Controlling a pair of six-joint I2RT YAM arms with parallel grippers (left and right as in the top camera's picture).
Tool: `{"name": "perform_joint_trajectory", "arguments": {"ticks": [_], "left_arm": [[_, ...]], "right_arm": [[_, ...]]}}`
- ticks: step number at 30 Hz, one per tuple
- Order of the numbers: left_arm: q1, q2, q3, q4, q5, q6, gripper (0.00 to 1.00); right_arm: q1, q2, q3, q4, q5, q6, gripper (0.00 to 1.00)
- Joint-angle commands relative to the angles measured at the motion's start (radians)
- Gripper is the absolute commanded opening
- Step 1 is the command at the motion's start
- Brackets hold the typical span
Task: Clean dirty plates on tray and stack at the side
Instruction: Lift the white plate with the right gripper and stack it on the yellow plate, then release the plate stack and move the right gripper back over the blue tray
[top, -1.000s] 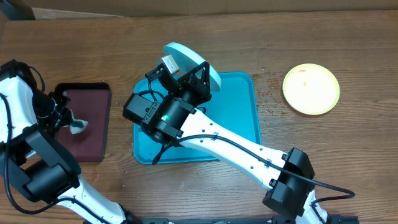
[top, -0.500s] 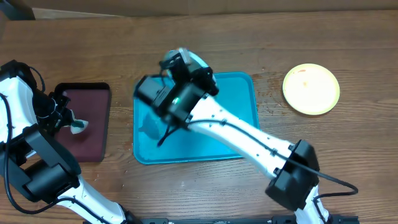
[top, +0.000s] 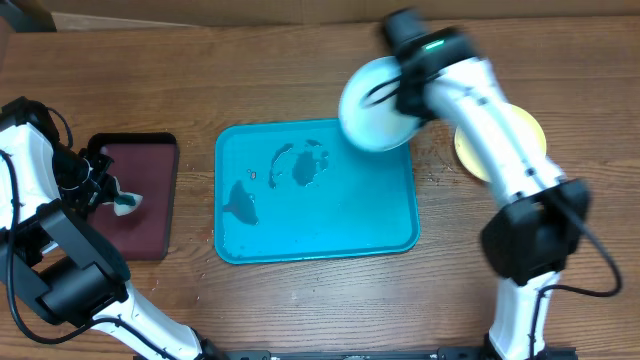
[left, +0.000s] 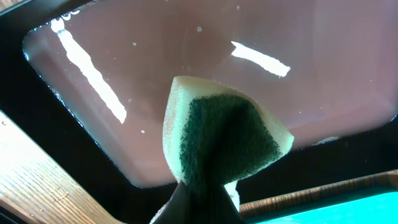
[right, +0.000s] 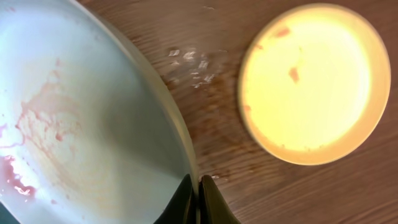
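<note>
The pale plate (top: 372, 108) is up off the table, tilted, hanging over the 1 o'clock corner of the turquoise tray (top: 380, 215). Its rim is pinched at the edge by the right gripper (right: 198, 188), whose jaws are clamped together on it with only the thin rim between them. In the right wrist view the plate's face carries pinkish-red smears, heaviest toward its 8 o'clock side.

At 3 o'clock from the held plate, the yellow plate (right: 311, 81) lies flat on the wooden table (top: 150, 80), clear of the tray and partly covered by the right arm in the overhead view. It has a few small reddish spots near its 12 o'clock edge. A patch of wet droplets shines on the wood between the two plates.

The tray lies flat at the middle of the table with no plate on it. Wet patches and dark blotches sit in its 10 to 12 o'clock part.

At 9 o'clock from the tray, just beside it, lies the maroon tray (top: 135, 225) with its black rim. The left gripper (left: 200, 205) hovers over its middle, closed tight on a sponge (left: 224, 140) that is folded, green scouring face inward and pale foam outside. The sponge is above the maroon surface; whether it touches cannot be told.
</note>
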Motion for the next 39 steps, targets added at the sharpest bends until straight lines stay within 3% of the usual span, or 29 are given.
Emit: {"name": "perform_joint_trajectory", "arguments": {"ticks": [1, 9, 13, 24, 26, 27, 28, 29, 33, 39], "left_arm": [[-0.008, 0.005, -0.01, 0.003, 0.007, 0.02, 0.04], [-0.01, 0.005, -0.01, 0.017, 0.007, 0.019, 0.04], [-0.014, 0.005, -0.01, 0.024, 0.007, 0.02, 0.04], [-0.021, 0.005, -0.01, 0.027, 0.007, 0.046, 0.04], [-0.021, 0.005, -0.01, 0.027, 0.007, 0.045, 0.04], [-0.021, 0.005, -0.01, 0.029, 0.007, 0.045, 0.04], [-0.022, 0.005, -0.01, 0.03, 0.007, 0.045, 0.05], [-0.022, 0.005, -0.01, 0.031, 0.007, 0.045, 0.05], [-0.022, 0.005, -0.01, 0.045, 0.007, 0.046, 0.04], [-0.039, 0.005, -0.01, 0.106, 0.007, 0.081, 0.04]], "right_arm": [[-0.199, -0.04, 0.017, -0.008, -0.29, -0.034, 0.04], [-0.607, -0.037, -0.033, -0.057, -0.356, -0.158, 0.04], [-0.714, -0.037, -0.085, -0.042, -0.395, -0.171, 0.04], [-0.678, -0.036, -0.336, 0.148, -0.441, -0.221, 0.04], [-0.657, -0.036, -0.369, 0.166, -0.441, -0.22, 0.21], [-0.649, -0.035, -0.377, 0.171, -0.441, -0.22, 0.41], [-0.641, -0.034, -0.382, 0.171, -0.441, -0.22, 0.54], [-0.633, -0.034, -0.382, 0.167, -0.441, -0.217, 0.6], [-0.612, -0.038, -0.382, 0.142, -0.516, -0.211, 0.61], [-0.51, -0.039, -0.382, 0.124, -0.822, -0.385, 0.61]]}}
